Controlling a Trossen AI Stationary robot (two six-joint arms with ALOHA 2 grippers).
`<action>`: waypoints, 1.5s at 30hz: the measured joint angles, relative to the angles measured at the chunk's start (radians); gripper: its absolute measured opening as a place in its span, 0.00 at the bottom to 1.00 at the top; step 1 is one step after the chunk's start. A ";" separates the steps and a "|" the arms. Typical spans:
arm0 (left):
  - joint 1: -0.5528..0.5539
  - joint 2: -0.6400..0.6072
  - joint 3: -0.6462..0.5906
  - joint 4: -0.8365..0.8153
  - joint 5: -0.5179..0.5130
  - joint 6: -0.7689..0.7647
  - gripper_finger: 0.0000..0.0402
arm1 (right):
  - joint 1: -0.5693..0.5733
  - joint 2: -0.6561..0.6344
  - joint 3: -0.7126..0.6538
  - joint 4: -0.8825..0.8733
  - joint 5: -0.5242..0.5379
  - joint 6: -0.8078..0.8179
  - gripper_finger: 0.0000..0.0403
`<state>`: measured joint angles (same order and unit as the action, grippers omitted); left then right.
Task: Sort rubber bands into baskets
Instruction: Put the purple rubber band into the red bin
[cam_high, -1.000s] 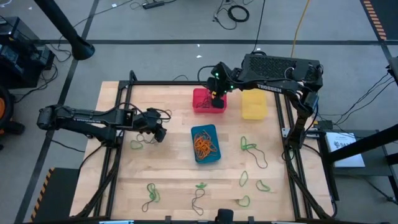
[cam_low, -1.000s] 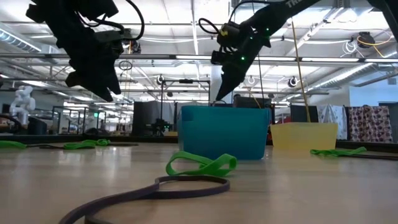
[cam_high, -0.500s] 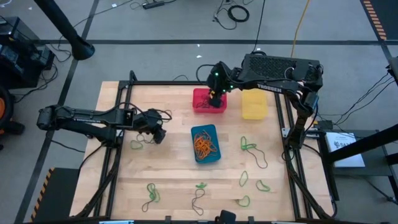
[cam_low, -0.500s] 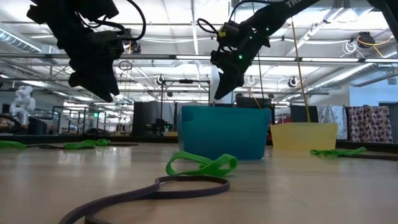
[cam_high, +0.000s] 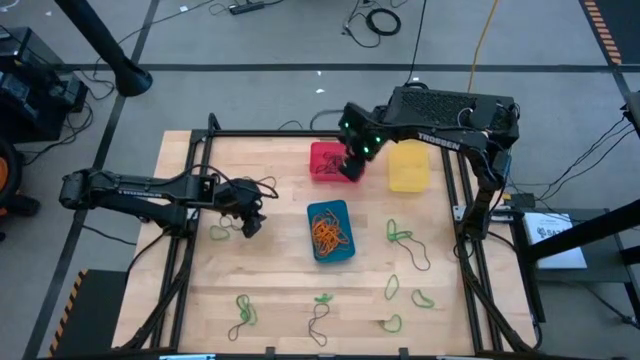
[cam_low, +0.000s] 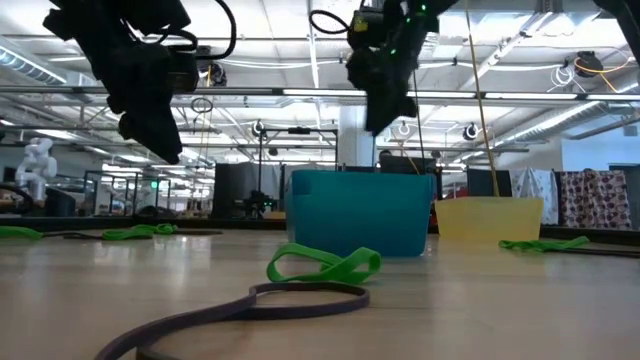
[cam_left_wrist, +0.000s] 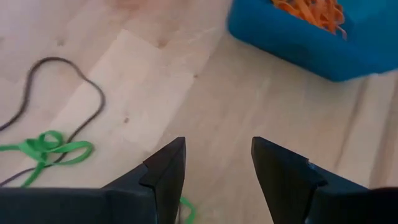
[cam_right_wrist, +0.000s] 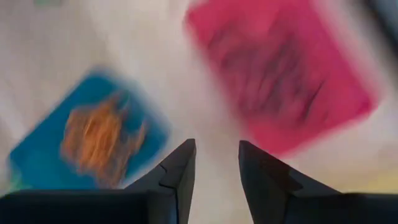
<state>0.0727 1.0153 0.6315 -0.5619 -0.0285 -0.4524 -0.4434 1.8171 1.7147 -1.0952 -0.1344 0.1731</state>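
Three baskets stand on the wooden table: a red one (cam_high: 328, 160) with dark rubber bands in it, a yellow one (cam_high: 408, 168), and a blue one (cam_high: 331, 231) full of orange bands (cam_left_wrist: 313, 10). Green and dark bands lie loose on the table, such as a green one (cam_left_wrist: 45, 149) with a dark loop (cam_left_wrist: 62, 87) near my left gripper. My left gripper (cam_high: 250, 226) (cam_left_wrist: 217, 155) hovers open above the table left of the blue basket. My right gripper (cam_high: 353, 168) (cam_right_wrist: 216, 155) hangs open above the red basket's right near corner, with nothing between its fingers.
More green and dark bands lie right of the blue basket (cam_high: 401, 236) and along the near edge (cam_high: 243, 310) (cam_high: 320, 316) (cam_high: 392, 322). One green band (cam_low: 325, 265) and a dark loop (cam_low: 250, 297) lie close to the low camera. A black frame (cam_high: 190, 170) borders the table.
My right gripper has risen out of the red basket, rolled about its own axis, and drifted a little toward the table's near right. My left gripper has rolled slightly where it hangs. No loose band on the table has moved.
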 joint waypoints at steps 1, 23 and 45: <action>0.000 0.000 0.000 0.002 0.008 0.011 0.48 | 0.012 -0.001 0.003 -0.061 -0.024 0.011 0.29; 0.000 0.143 0.001 0.297 0.067 0.042 0.48 | 0.600 -0.483 -0.743 0.111 0.036 0.625 0.29; 0.000 0.242 0.010 0.539 0.162 -0.119 0.48 | 0.841 -0.637 -1.207 0.445 0.296 0.995 0.29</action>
<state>0.0727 1.2575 0.6415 -0.0231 0.1340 -0.5713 0.3972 1.1797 0.5082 -0.6499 0.1615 1.1683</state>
